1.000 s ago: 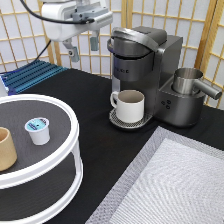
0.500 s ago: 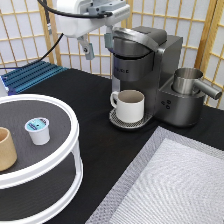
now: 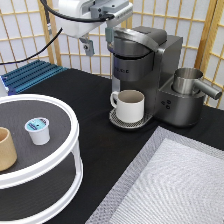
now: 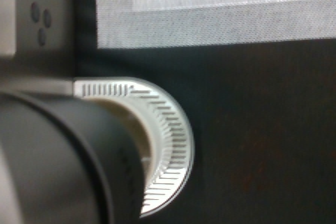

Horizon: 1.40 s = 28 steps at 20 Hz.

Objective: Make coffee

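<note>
- I am seeing the gripper hanging at the exterior view's top, just left of the coffee machine and level with its head.
- Its two fingers are standing apart with nothing between them; one finger is showing on the left, the other is sitting close against the machine's rounded lid.
- The pod is sitting upright on the top tier of the round white stand at the exterior view's left, teal top facing up, well apart from the gripper.
- A tan cup is standing on the same tier, near the pod and to its left, at the frame's edge.
- A white mug is resting on the machine's drip tray, under the head, handle turned left.
- A metal jug is sitting on the machine's right side, its handle pointing right.
- A grey mat is covering the near right of the black table.
- A blue ribbed mat is lying at the far left by the screen.
- From the wrist view I am looking down past the machine's dark body onto the slotted drip tray and the black table, with the grey mat beyond.
</note>
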### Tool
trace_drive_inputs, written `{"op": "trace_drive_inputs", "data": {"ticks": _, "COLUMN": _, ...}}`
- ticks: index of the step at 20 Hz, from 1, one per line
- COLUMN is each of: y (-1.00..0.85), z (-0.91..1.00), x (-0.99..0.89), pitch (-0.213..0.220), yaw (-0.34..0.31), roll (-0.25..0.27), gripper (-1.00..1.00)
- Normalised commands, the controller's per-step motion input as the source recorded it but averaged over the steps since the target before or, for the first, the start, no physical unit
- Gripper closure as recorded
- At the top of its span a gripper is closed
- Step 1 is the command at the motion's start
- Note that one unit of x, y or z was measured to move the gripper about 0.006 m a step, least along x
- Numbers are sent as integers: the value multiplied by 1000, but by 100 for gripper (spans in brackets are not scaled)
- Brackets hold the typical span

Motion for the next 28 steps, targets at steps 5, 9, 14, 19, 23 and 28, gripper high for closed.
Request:
{"op": "trace_drive_inputs", "data": {"ticks": 5, "y": 186, "z": 395, "x": 384, "pitch": 75, "yaw": 1, "roll": 71, "gripper": -100}}
{"op": "trace_drive_inputs", "data": {"ticks": 9, "y": 276, "z": 471, "x": 409, "pitch": 69, "yaw": -3, "roll": 25, "gripper": -100}}
{"op": "trace_drive_inputs", "data": {"ticks": 14, "y": 437, "z": 684, "x": 416, "pitch": 77, "yaw": 0, "roll": 0, "gripper": -100}}
{"op": "trace_drive_inputs", "data": {"ticks": 19, "y": 614, "z": 658, "x": 558, "pitch": 121, "yaw": 0, "roll": -4, "gripper": -100}}
{"op": "trace_drive_inputs", "data": {"ticks": 23, "y": 692, "z": 499, "x": 626, "pitch": 182, "yaw": 0, "roll": -58, "gripper": -100}}
{"op": "trace_drive_inputs", "data": {"ticks": 28, "y": 719, "z": 489, "x": 587, "pitch": 210, "yaw": 0, "roll": -73, "gripper": -100}}
